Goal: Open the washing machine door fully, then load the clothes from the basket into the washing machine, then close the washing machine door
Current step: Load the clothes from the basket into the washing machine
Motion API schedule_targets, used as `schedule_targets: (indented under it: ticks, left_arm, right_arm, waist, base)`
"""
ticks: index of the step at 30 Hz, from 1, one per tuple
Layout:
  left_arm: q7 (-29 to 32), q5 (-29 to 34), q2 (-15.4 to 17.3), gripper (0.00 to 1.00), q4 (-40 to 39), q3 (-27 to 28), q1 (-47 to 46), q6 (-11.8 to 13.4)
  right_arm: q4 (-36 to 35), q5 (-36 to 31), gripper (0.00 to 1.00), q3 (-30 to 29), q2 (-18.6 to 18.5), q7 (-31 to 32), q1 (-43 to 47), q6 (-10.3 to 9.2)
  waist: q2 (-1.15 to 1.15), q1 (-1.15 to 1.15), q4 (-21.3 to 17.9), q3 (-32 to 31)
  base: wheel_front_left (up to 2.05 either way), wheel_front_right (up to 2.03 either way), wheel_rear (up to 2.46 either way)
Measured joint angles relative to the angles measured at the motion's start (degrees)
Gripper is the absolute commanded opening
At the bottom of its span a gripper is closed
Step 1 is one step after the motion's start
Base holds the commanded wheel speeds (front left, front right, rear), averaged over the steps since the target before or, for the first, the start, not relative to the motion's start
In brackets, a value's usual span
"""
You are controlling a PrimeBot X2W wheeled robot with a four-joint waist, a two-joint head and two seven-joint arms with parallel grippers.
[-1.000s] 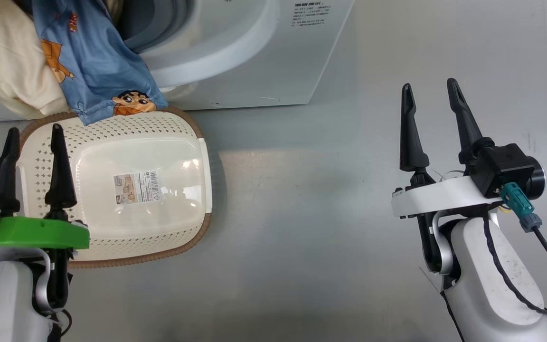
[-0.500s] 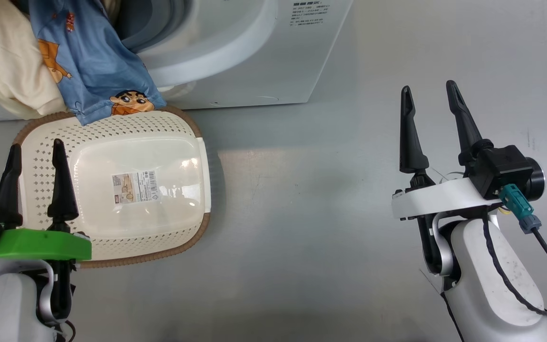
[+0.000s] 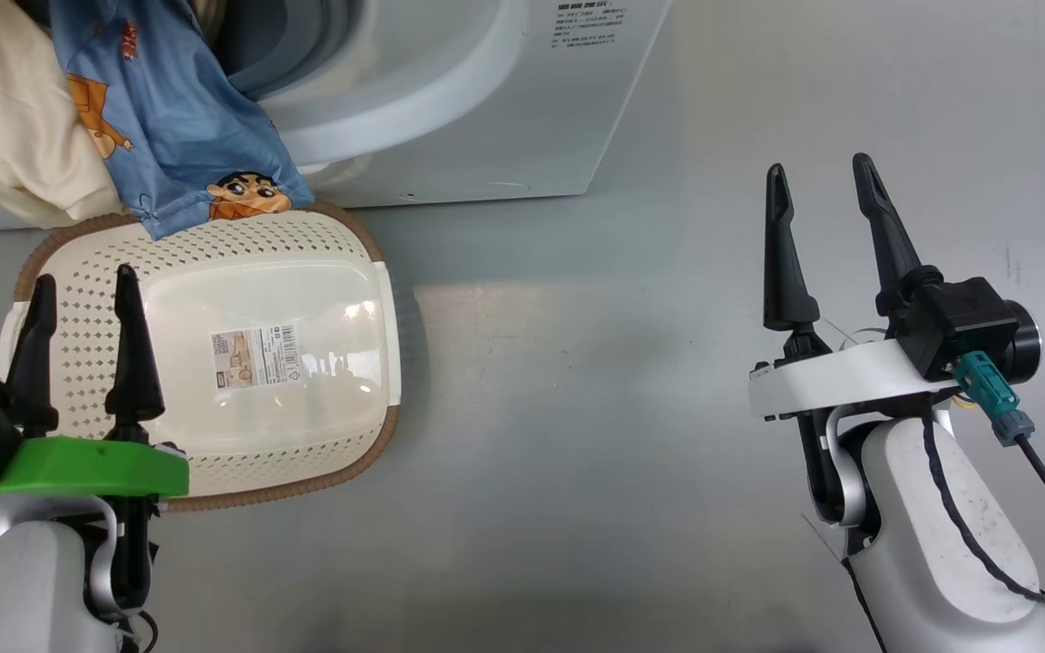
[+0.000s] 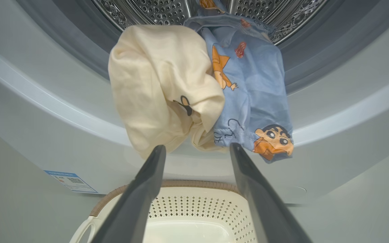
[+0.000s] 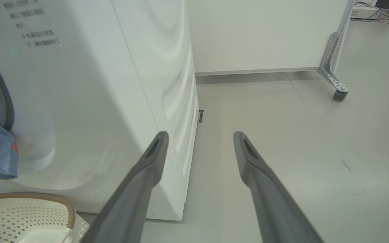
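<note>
1. My left gripper (image 3: 84, 279) hangs over the near left part of the basket (image 3: 241, 249). Its two dark fingers are spread wide and hold nothing.
2. From the left wrist camera, those fingers point up at the clothes (image 4: 248, 94), with their tips just below the bundle and not touching it.
3. The clothes hang out of the washing machine (image 3: 486, 118), draped over the lower lip of its round mouth. A cream part (image 4: 157, 84) is on one side and blue fabric with orange cartoon figures on the other. The upper end of the blue piece reaches back into the steel drum (image 4: 147, 10).
4. From the head camera, the blue hem overlaps the far rim of the basket. From the wrist camera it hangs clear above that rim.
5. The basket sits on the grey floor (image 3: 577, 408), right against the foot of the washing machine. I can see its bare bottom with the barcode label (image 3: 257, 358).
6. A small blue sticker (image 4: 68, 180) sits low on the machine's front, beside the basket.
7. My right gripper (image 3: 820, 163) is well off to the right over open floor, far from the basket and the clothes. Its fingers are also wide apart and hold nothing.
8. The right wrist camera looks along the side of the washing machine, past its front corner. Beyond it, a white panel stands on a leg with a caster (image 5: 339, 95).
</note>
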Motion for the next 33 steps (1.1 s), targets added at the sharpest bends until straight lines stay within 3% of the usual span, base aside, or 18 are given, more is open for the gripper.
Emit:
schedule_targets:
  ticks: [17, 33]
  left_arm:
    - [0.0, 1.11, -0.07, 1.0, 1.9, -3.33, -4.28, -0.51]
    - [0.01, -0.8, 0.22, 1.0, 8.71, -1.74, -10.03, -0.52]
  right_arm:
    - [-0.29, 0.01, 1.0, 0.8, 0.0, 0.0, -0.01, 0.0]
    - [-0.29, 0.23, 1.0, 2.21, 0.0, 0.0, -0.04, -0.01]
  waist:
    - [0.0, 0.0, -0.97, 0.89]
    - [0.0, 0.0, -2.83, 1.85]
  base:
    - [0.0, 0.0, 0.0]
    - [0.0, 0.0, 0.0]
